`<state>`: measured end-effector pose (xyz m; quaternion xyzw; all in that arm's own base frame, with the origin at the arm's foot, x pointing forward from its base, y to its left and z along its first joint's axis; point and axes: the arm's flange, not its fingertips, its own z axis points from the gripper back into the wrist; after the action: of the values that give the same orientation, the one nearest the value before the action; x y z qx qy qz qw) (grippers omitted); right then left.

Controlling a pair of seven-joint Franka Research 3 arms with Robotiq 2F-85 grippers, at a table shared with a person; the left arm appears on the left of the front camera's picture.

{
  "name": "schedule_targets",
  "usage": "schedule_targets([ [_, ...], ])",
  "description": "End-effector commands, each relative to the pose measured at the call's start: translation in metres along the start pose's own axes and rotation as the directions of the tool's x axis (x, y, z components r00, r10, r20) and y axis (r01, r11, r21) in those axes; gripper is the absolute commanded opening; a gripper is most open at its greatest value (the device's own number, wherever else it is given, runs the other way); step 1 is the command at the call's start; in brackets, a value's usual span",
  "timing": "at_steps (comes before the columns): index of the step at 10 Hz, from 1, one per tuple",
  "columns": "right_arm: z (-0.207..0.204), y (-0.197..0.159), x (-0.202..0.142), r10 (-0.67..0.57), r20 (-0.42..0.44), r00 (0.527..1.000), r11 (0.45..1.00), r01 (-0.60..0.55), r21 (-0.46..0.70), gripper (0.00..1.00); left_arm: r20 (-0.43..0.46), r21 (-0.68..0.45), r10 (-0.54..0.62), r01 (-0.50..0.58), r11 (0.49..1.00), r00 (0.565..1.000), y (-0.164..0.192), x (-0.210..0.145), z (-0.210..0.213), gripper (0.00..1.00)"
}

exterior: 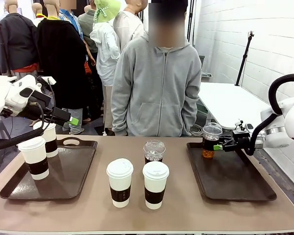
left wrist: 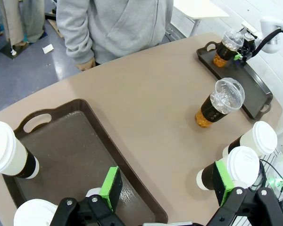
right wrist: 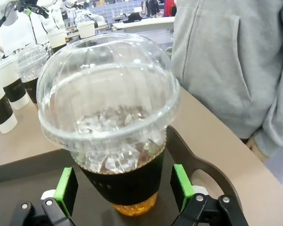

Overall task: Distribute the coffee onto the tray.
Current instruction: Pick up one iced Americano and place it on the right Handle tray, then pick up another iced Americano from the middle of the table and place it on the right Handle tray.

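Table bears two trays: your left tray holds two paper cups, the right tray one dome-lidded cup at its far corner. Two more paper cups and a second dome cup stand between. Right gripper straddles the trayed cup, pads clear; left gripper spread, empty.

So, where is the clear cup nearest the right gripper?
Front view: clear cup on the right tray's far left corner, between the right gripper's open jaws.
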<state>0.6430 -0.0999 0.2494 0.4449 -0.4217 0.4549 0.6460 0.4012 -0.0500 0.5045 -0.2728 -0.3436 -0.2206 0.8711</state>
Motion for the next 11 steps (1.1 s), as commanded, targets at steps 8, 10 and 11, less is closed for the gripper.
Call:
schedule_targets([
  [8, 0.049, 0.017, -0.024, -0.065, 0.004, 0.998, 0.995, 0.066, -0.074, 1.0, 0.013, -0.017, -0.014, 0.015, 1.0, 1.0, 0.004, 0.0, -0.002, 1.0],
  [10, 0.049, 0.017, -0.024, -0.065, 0.004, 0.998, 0.995, 0.066, -0.074, 1.0, 0.013, -0.017, -0.014, 0.015, 1.0, 1.0, 0.004, 0.0, -0.002, 1.0],
  [11, 0.049, 0.017, -0.024, -0.065, 0.004, 0.998, 0.995, 0.066, -0.074, 1.0, 0.013, -0.017, -0.014, 0.015, 1.0, 1.0, 0.004, 0.0, -0.002, 1.0],
])
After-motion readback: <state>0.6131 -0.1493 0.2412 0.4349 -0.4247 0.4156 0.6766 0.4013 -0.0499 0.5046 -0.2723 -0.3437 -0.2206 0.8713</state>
